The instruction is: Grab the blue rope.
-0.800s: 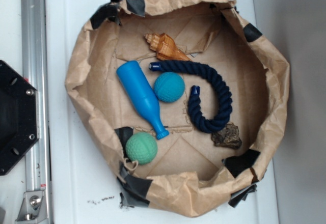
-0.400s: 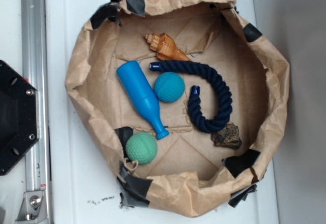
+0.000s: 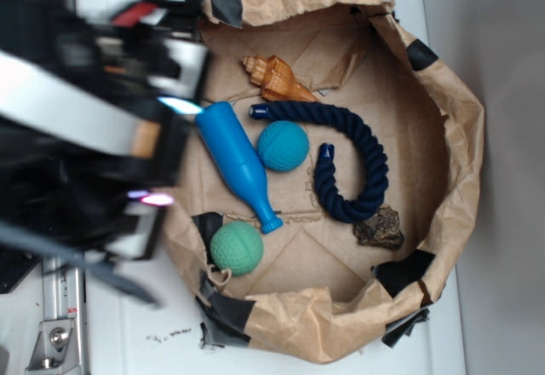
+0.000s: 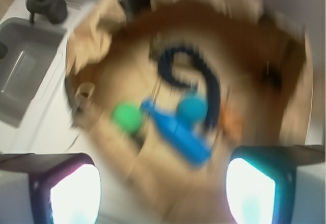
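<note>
end effector (image 4: 163, 183) spread, blue rope (image 3: 353, 158) in paper basin (image 3: 460, 119)

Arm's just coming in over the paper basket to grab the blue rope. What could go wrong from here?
1. The teal ball sits inside the blue rope's curve; a descent there could hit the ball rather than the cord.
2. The brown rock-like piece lies right at the rope's lower bend and might get pinched too.
3. The hand is open above the paper basket's left wall, and the wrist view is blurred, so aiming is uncertain.

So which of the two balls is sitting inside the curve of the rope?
The teal ball, tucked in the blue rope's hook; the green ball lies apart by the bag's edge.
</note>
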You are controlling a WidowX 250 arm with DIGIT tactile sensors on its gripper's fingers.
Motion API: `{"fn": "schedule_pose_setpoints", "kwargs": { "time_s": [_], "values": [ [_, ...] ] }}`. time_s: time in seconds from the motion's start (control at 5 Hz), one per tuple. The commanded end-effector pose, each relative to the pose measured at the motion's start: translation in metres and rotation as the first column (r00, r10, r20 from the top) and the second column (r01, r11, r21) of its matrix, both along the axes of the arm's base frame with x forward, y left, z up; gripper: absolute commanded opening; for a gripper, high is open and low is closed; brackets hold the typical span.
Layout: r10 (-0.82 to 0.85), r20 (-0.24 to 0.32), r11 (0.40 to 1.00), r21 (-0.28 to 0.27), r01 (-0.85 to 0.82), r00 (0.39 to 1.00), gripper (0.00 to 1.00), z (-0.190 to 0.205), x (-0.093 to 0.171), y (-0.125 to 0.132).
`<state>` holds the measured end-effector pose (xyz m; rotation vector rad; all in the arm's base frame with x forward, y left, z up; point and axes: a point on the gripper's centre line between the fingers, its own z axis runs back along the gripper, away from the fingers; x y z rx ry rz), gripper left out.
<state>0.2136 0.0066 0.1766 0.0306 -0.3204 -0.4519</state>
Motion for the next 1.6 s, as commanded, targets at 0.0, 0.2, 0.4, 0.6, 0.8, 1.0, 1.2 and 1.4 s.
{"fn": "schedule_pose_setpoints", "kwargs": {
  "time_s": [0.0, 0.2, 0.4, 0.6, 0.8, 1.0, 1.2, 1.4],
  "values": [
    [-0.009, -0.002, 0.999, -0.031, 0.009, 1.000, 1.00, -0.051, 0.046, 0.024],
    [-0.027, -0.047, 0.999, -0.033, 0.025, 0.999, 1.00, -0.077, 0.060, 0.032],
    [-0.029, -0.058, 0.999, -0.037, 0.027, 0.998, 1.00, -0.092, 0.084, 0.043],
    [-0.056, -0.106, 0.998, -0.042, 0.052, 0.993, 1.00, -0.114, 0.109, 0.044],
    [-0.096, -0.141, 0.995, -0.036, 0.092, 0.985, 1.00, -0.126, 0.128, 0.039],
    [-0.091, -0.152, 0.994, 0.041, 0.098, 0.984, 1.00, -0.131, 0.126, 0.029],
    [-0.116, -0.200, 0.986, 0.099, 0.138, 0.973, 0.00, -0.131, 0.120, 0.018],
    [-0.065, -0.233, 0.966, 0.227, 0.120, 0.970, 0.00, -0.131, 0.115, 0.012]
  ]
}}
